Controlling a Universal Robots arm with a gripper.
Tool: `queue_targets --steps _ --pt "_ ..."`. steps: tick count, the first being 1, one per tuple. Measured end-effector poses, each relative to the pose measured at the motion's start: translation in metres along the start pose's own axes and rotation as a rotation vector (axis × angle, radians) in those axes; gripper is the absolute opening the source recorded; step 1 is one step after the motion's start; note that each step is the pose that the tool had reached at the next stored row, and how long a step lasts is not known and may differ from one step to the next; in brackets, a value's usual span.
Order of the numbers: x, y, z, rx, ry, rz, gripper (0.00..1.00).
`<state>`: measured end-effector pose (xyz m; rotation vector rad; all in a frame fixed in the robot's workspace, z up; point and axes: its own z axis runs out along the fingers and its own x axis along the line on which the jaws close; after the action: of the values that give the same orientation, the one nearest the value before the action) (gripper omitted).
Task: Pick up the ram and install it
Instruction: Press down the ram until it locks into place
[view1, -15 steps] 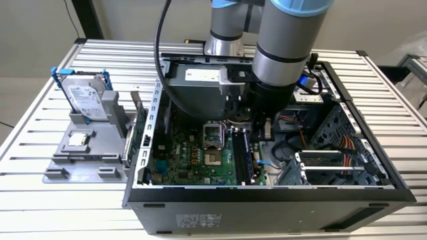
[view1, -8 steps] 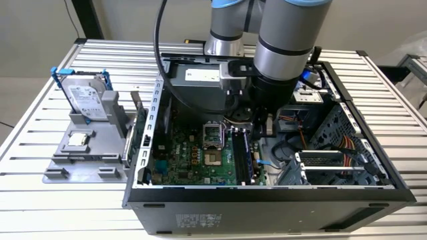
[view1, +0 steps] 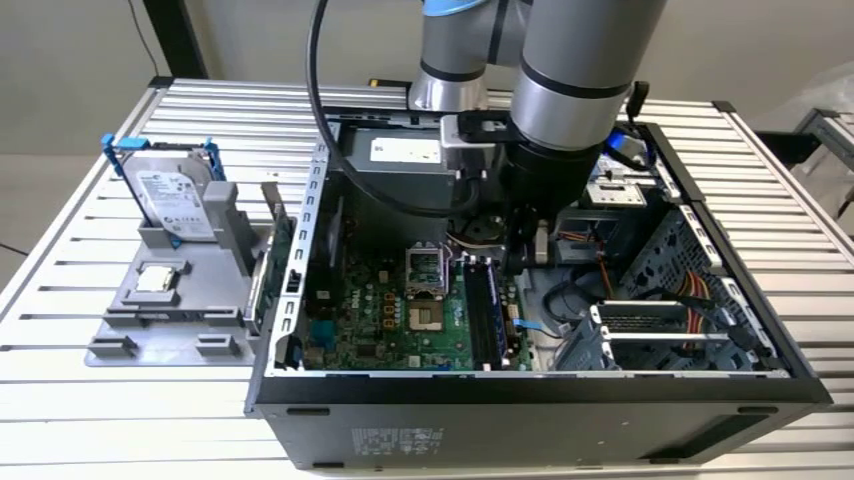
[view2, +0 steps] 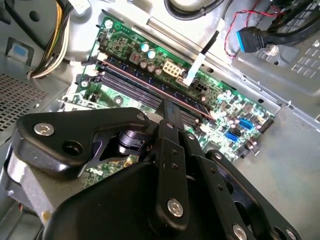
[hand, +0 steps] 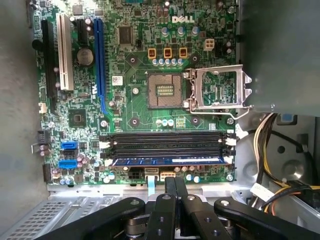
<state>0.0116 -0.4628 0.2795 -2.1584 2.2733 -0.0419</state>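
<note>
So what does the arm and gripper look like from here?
The arm is made of silver-grey tubes with black joint rings and a blue cap at the top. A thick black cable loops beside it. The gripper is matte black, with jointed linkage bars and silver screws.

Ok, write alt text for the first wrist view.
A long, narrow blue ram stick sits in the slot nearest the black pincer, beside empty black memory slots on a green motherboard. The processor socket lies open, its metal latch frame swung aside.
</note>
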Motion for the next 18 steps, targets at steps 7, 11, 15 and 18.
queue_targets --steps 7,11,15,18 --pt "0.0000 -0.0001 -0.0028 -0.0064 0.0000 0.000 0.00" --pt "0.0000 -0.0001 -0.0029 -0.0085 0.0005 0.000 0.00" --pt "0.0000 -0.0001 -0.0030 -0.0105 0.0007 0.000 0.00" --pt "0.0000 -0.0001 -0.0029 -0.0119 0.0007 0.000 0.00"
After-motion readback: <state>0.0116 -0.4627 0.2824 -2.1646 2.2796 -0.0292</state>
